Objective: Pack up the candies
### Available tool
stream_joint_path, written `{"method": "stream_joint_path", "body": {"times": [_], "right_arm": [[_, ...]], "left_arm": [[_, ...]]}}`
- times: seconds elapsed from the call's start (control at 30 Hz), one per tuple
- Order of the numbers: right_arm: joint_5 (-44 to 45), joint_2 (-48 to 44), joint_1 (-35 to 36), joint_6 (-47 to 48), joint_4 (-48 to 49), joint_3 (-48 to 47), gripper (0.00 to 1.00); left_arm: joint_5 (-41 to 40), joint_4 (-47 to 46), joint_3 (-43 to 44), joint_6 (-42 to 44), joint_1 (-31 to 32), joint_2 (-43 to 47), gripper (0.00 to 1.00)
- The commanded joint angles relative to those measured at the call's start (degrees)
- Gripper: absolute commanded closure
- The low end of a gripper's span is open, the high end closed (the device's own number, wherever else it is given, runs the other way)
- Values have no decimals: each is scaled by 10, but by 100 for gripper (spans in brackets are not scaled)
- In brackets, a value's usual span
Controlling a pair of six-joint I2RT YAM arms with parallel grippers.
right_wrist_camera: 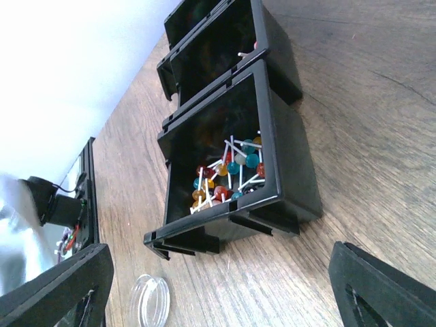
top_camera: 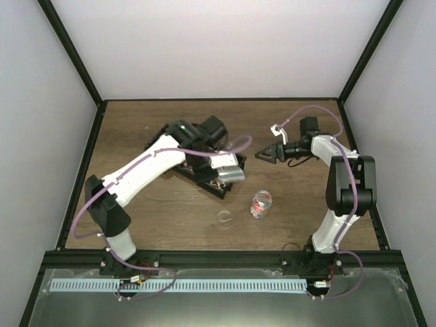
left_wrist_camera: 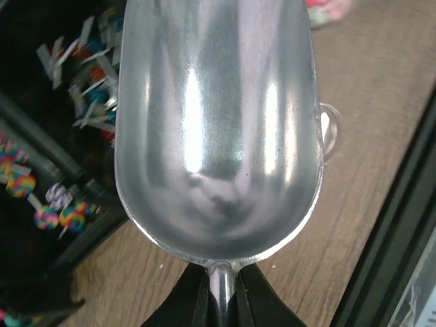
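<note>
- Your left gripper (left_wrist_camera: 221,294) is clamped narrow on the handle of the silver scoop (left_wrist_camera: 218,122). The bowl shows bare metal, so you carry nothing in it.
- The loose candies (left_wrist_camera: 85,75) lie in the black bins (right_wrist_camera: 289,160), to the left of the scoop. They sit off its side, not ahead of its mouth.
- The scoop's long axis runs from the handle out toward the near right. There the small jar (top_camera: 261,204) stands on the table with some candies already inside.
- I judge that a refill comes next. The mouth faces away from the bins, so you must swing it a short way left and dip it in.
- Your left arm is plainly the nearer one, with the scoop just beside the bins' near-right edge.
- Your right gripper (right_wrist_camera: 219,274) hangs with its fingers spread wide and holds nothing. It points left at the bins from their right and stands well apart from the jar on its far side.
- The clear lid (right_wrist_camera: 150,300) lies flat on the table, near the jar on its left. Mind it when you sweep the scoop low.
</note>
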State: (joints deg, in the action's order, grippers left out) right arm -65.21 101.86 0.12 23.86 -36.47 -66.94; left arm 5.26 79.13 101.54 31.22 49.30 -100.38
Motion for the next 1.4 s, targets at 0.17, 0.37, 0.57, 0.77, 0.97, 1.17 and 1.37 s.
{"method": "stream_joint_path", "body": {"times": [0.17, 0.37, 0.57, 0.77, 0.97, 1.17, 1.37], "right_arm": [[18, 31, 20, -69, 48, -65, 13], [58, 54, 44, -102, 56, -104, 16], [91, 78, 66, -106, 50, -140, 17], [101, 101, 83, -115, 49, -165, 20], [109, 118, 97, -116, 46, -188, 26], [107, 128, 102, -116, 47, -194, 35], [99, 135, 110, -117, 49, -190, 49]], "left_arm": [[7, 19, -21, -127, -108, 13, 96], [-13, 19, -74, -128, -108, 2, 96], [-25, 20, -87, -138, -107, -40, 96], [-22, 19, -46, -159, -104, -84, 96], [-26, 19, -23, -169, -99, -120, 96], [-60, 20, -23, -178, -89, -144, 96], [-62, 19, -5, -188, -88, -172, 96]]}}
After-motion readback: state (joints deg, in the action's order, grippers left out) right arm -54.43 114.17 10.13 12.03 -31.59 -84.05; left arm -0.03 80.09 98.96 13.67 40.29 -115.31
